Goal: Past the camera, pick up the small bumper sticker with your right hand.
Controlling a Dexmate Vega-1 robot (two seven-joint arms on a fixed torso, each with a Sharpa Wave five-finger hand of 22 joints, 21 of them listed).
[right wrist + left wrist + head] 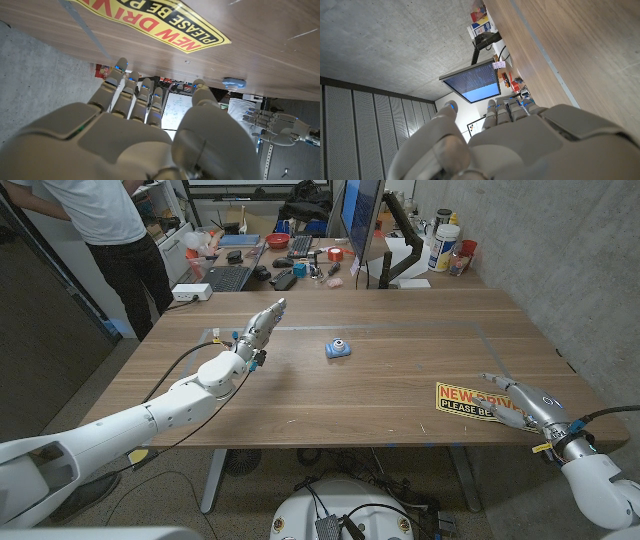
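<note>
The yellow bumper sticker [463, 398] with red and black lettering lies flat near the table's front right edge; in the right wrist view the sticker [170, 22] lies just beyond my fingertips. My right hand [522, 407] hovers at its right end with fingers spread and nothing held; whether it touches the sticker I cannot tell. The right hand [145, 125] holds nothing. A small blue camera [338, 348] sits mid-table, and is seen again as the camera [234, 82]. My left hand [262, 326] reaches over the table's left part, fingers straight, empty.
A cluttered desk [290, 255] with keyboards and a monitor [362, 215] stands behind the table. A person [110, 220] stands at the back left. Grey tape marks [216, 337] lie near my left hand. The wooden table [400, 320] ends close to my right hand.
</note>
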